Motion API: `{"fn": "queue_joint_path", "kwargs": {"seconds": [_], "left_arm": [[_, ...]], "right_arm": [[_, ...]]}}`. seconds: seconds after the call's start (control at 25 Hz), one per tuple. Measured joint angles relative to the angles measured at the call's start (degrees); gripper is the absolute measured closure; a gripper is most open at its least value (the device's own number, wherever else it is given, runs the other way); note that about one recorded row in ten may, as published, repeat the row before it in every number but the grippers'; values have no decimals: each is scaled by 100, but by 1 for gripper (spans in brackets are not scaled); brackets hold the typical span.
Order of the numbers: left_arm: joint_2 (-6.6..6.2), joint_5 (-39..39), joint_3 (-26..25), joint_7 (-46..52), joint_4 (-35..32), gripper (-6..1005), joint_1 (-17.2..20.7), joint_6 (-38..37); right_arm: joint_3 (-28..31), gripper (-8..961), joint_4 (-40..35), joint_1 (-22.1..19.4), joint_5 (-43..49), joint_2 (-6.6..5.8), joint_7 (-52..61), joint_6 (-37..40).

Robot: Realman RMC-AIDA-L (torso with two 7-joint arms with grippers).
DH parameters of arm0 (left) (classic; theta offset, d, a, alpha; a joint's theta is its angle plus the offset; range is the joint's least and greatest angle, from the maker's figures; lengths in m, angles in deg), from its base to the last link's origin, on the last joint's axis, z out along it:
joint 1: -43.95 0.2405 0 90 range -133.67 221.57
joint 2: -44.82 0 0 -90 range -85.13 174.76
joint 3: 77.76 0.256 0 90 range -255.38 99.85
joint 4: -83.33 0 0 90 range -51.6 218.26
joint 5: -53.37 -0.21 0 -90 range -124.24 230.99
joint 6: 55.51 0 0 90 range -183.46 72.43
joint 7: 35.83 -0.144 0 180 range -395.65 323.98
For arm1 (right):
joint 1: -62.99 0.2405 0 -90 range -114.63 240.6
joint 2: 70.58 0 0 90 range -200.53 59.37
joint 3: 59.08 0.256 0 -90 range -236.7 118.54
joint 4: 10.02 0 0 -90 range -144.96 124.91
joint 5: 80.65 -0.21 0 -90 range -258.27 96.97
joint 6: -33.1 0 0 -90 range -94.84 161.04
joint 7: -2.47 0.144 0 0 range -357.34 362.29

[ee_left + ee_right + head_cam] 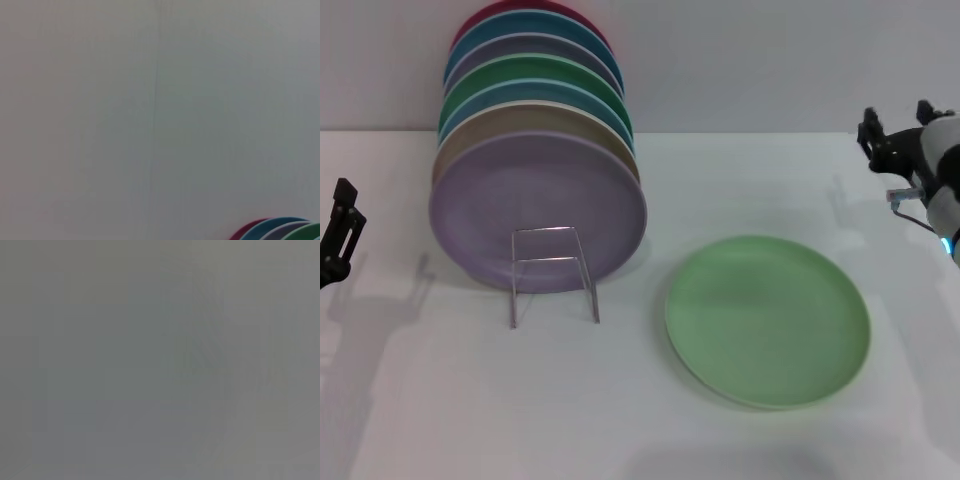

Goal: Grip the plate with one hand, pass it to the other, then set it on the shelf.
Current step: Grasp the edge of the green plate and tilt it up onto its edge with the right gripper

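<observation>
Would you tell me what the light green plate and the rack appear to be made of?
Plate: probably plastic or melamine, possibly glazed ceramic; an even pastel surface, matte, without glare. Rack: thin metal wire, silver and shiny, bent into a rectangular front loop.

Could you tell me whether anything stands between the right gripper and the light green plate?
Nothing visible does. The plate lies flat on bare table, and the right gripper hangs beyond its far right, apart from it.
</observation>
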Motion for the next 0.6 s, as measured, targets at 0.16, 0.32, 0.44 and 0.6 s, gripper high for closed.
{"fn": "queue_joint_path", "kwargs": {"seconds": [0.16, 0.32, 0.44, 0.6], "left_arm": [[0, 0, 0, -9, 0, 214, -12, 0], [0, -4, 0, -19, 1, 214, -23, -6], [0, -9, 1, -21, 1, 214, -37, -8], [0, -8, 0, -22, 2, 214, -57, -8]], "right_arm": [[658, 346, 222, -97, -6, 17, -65, -1197], [1653, 346, 283, -25, 415, 1, 466, -2908], [2286, 345, 403, 110, 1334, -1, 1256, -3962], [2821, 346, 842, 293, 2529, -7, 2218, -5297]]}}
